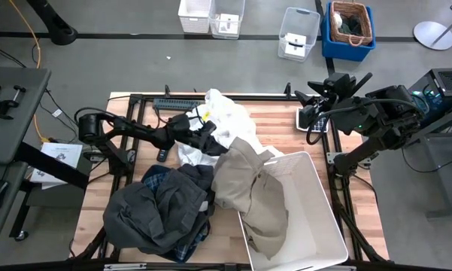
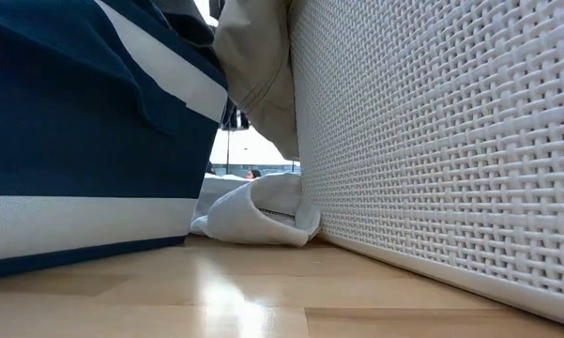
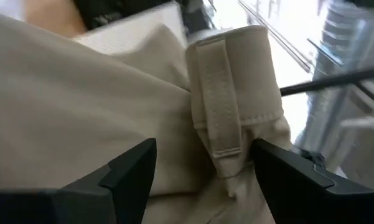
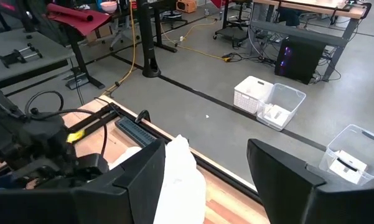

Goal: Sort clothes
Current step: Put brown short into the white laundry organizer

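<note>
Table (image 1: 316, 143) of pale wood planks carries everything, with a rigid white woven-plastic bin (image 1: 323, 211) at its near right corner. Beige khaki garment (image 1: 252, 192) drapes over that bin's left rim, part inside, part trailing toward table centre; in the low view it hangs down beside the bin wall. Dark grey-black garment (image 1: 147, 214) lies heaped at near left, over a navy blue fabric bin (image 2: 66, 122) that shows clearly only in the low view. Blue-and-white plaid shirt (image 1: 156, 178) peeks out at the edges of that heap. White garment (image 1: 226, 120) lies bunched at table centre toward the far edge, touching the khaki piece.

Left gripper (image 1: 199, 132) sits at table centre over the white garment, beside the khaki piece. Its wrist view shows the fingers (image 3: 127, 171) spread wide either side of a folded khaki tab, not closed on it.

Right gripper (image 1: 304, 102) is raised at the far right corner, clear of all clothes, fingers (image 4: 143, 171) wide apart with nothing between them.
</note>
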Robot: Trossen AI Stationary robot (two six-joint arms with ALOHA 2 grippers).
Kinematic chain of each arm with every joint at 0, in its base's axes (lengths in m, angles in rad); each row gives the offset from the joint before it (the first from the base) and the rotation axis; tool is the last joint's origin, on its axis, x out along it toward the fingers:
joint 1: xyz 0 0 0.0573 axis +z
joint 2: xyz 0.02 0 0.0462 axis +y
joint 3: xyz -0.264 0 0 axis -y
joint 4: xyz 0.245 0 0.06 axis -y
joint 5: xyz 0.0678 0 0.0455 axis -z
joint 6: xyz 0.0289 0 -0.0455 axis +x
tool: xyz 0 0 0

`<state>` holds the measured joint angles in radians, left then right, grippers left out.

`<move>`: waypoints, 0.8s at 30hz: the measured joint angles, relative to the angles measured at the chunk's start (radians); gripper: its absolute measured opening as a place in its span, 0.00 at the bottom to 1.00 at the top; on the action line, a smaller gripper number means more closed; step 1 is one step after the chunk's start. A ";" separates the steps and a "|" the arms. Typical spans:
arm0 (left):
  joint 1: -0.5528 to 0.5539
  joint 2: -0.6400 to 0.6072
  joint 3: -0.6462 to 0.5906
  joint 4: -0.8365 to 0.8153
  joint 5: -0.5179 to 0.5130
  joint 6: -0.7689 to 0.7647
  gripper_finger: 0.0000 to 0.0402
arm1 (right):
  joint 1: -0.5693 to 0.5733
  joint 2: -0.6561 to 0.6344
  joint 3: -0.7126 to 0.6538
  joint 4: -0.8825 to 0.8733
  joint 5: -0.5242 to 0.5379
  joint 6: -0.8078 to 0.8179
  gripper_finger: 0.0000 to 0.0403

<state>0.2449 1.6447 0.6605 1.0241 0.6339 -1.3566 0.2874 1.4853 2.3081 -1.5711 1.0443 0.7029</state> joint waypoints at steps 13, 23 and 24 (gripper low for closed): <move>-0.082 0.000 0.261 -0.225 0.063 0.156 0.21 | 0.000 0.000 0.000 0.000 0.000 0.000 0.55; -0.145 0.000 0.567 -0.366 0.135 0.240 0.01 | 0.000 0.000 0.000 0.000 0.000 -0.001 0.55; -0.151 -0.001 0.610 -0.419 0.142 0.275 0.01 | 0.000 0.000 0.000 0.000 0.000 -0.001 0.55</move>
<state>0.0941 1.6440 1.2708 0.6053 0.7758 -1.0817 0.2874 1.4857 2.3081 -1.5711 1.0443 0.7015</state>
